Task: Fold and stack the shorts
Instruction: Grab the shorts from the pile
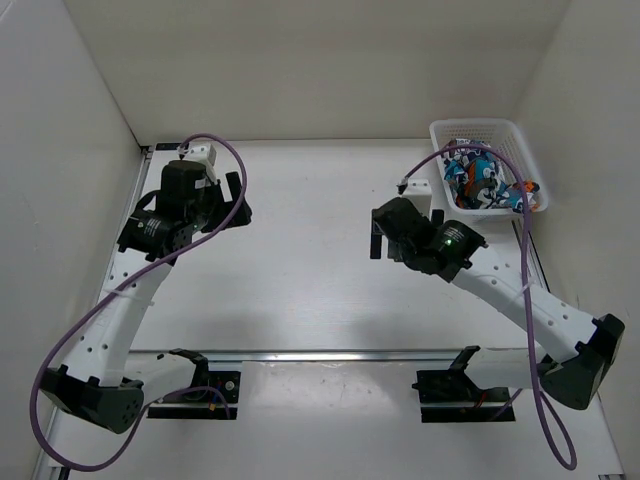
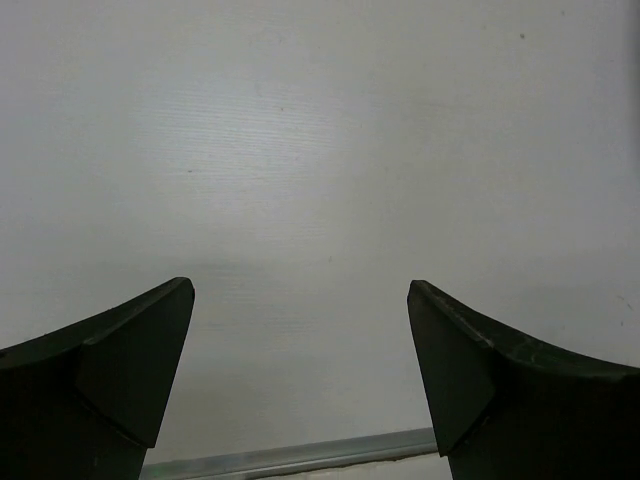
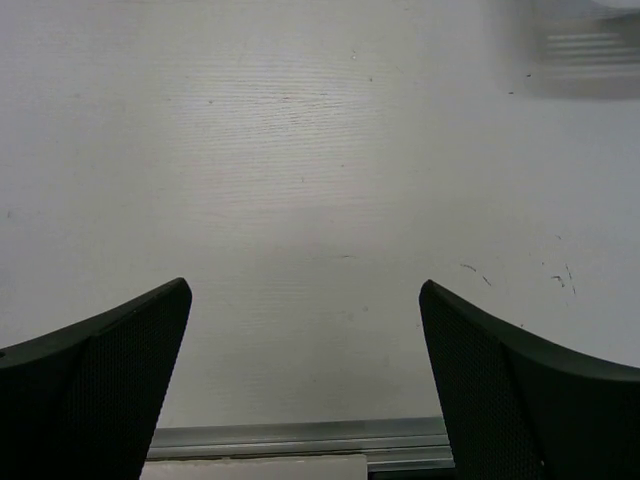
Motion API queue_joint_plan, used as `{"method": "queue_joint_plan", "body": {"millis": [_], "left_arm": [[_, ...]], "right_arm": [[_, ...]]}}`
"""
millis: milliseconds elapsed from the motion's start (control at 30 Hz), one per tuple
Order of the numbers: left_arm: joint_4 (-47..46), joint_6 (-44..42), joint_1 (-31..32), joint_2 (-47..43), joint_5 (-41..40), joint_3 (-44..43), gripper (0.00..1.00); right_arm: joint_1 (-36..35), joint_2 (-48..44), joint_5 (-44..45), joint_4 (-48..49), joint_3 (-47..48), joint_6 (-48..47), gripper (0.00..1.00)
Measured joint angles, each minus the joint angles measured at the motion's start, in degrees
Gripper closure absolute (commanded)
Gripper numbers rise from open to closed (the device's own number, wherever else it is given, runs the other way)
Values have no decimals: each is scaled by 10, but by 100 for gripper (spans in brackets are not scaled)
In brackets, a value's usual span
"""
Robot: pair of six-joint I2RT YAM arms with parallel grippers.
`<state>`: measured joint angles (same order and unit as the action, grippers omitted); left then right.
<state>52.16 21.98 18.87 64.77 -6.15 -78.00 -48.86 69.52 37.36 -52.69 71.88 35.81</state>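
Shorts (image 1: 478, 182) heaped in basket (image 1: 478, 124) | purple cable (image 1: 526, 225) draped across basket

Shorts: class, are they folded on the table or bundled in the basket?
Bundled: the shorts lie crumpled, not folded, inside the white basket at the far right of the top view.
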Motion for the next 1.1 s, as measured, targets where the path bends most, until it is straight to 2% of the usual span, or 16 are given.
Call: {"method": "queue_joint_plan", "body": {"millis": [233,367,433,533,600,667,800,933,1000,1033,1067,1100], "left_arm": [[1,-6,0,-1,26,26,1],[0,-8,0,1,25,26,1],[0,-8,0,5,25,26,1],[0,-11,0,18,26,25,1],[1,-15,0,35,28,21,1],[0,-17,0,56,31,14,1],[-2,-21,0,99,34,2,1],[-1,-24,0,128,39,-8,1],[-1,-25,0,139,41,-16,1],[-2,-25,0,144,42,-19,1],[-1,-25,0,147,43,-23,1],[-2,-25,0,151,45,-27,1]], "right_arm": [[-2,8,22,-33,8,28,1],[32,8,33,-46,23,22,1],[94,14,29,-46,39,5,1],[234,45,-12,-35,85,-39,1],[335,91,-52,-25,131,-63,1],[405,152,-82,-15,184,-78,1],[489,302,-134,-5,309,-96,1],[535,463,-169,-8,453,-104,1],[552,537,-183,-9,513,-106,12],[559,576,-193,-12,545,-106,29],[563,600,-201,-12,563,-110,68],[569,626,-214,-15,583,-109,89]]}}
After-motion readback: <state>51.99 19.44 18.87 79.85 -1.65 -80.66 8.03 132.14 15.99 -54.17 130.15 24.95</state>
